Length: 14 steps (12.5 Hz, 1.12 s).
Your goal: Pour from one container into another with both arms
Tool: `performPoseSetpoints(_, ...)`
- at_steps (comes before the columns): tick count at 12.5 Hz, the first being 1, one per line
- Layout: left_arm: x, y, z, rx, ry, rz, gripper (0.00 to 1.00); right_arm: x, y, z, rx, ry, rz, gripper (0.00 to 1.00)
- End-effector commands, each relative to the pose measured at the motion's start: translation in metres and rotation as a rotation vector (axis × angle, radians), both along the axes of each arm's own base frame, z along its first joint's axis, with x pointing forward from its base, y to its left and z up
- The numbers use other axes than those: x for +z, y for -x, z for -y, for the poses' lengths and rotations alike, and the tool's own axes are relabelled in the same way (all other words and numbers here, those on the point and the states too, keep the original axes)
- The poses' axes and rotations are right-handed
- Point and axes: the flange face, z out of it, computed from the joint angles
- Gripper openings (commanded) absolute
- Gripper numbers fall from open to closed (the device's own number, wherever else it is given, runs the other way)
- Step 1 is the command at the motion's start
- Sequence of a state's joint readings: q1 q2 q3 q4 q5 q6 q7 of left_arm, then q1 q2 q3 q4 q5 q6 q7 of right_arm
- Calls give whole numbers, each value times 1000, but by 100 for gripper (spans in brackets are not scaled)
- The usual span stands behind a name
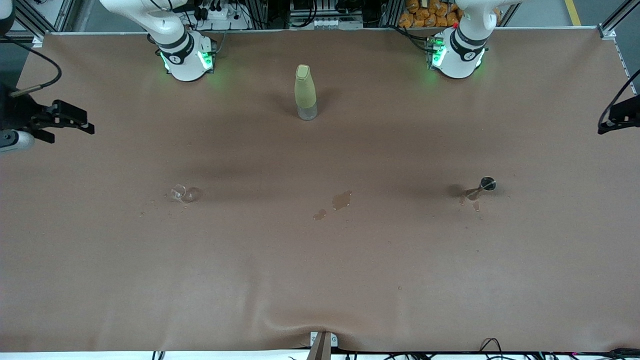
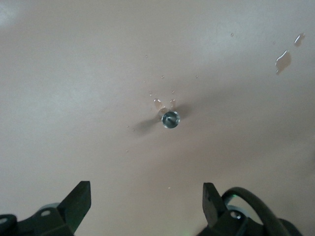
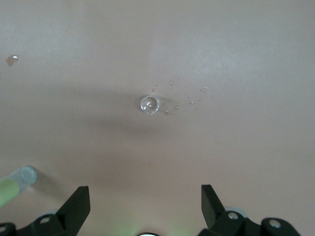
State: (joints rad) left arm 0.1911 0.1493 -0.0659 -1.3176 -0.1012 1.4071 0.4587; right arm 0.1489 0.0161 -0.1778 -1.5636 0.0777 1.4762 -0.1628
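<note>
The tiny clear glass cup [image 1: 185,193] stands on the brown table toward the right arm's end, with droplets around it. From above it shows as a round rim [image 3: 149,104]. The silvery jigger [image 1: 484,186] stands toward the left arm's end, its round mouth facing up [image 2: 170,118]. My right gripper [image 1: 75,125] hangs high at the table's edge, open and empty [image 3: 144,192]. My left gripper [image 1: 612,122] hangs high at the other edge, also open and empty [image 2: 145,191]. Neither gripper is close to its container.
A tall yellow-green bottle [image 1: 305,92] stands mid-table near the arm bases, its base also showing in the right wrist view [image 3: 15,182]. Small puddles [image 1: 341,200] lie between cup and jigger, and a wet patch [image 1: 472,202] lies beside the jigger.
</note>
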Motion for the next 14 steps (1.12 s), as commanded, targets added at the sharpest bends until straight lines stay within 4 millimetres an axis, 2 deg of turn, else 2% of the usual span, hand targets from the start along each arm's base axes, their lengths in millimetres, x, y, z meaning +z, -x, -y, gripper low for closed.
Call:
performPoseSetpoints(1,19,18,27,76,-35,11,100,10,7,5,-41,39,11,100)
performPoseSetpoints(3,18,32,66,151,-45,-16,100,13,7,14,-55,49,21,100)
performPoseSetpoints(5,20,36,89,200,-50,-21,100,18,4,19,-65,54,33,100)
performPoseSetpoints(10,30,47,117,173,-116,24,100,28,3,30,-77,102,53,100)
performPoseSetpoints(12,40,61,124,147,-244,83,100,28,3,34,-88,101,53,100)
performPoseSetpoints(14,44,62,124,147,-228,96,100,28,4,38,-97,100,49,100)
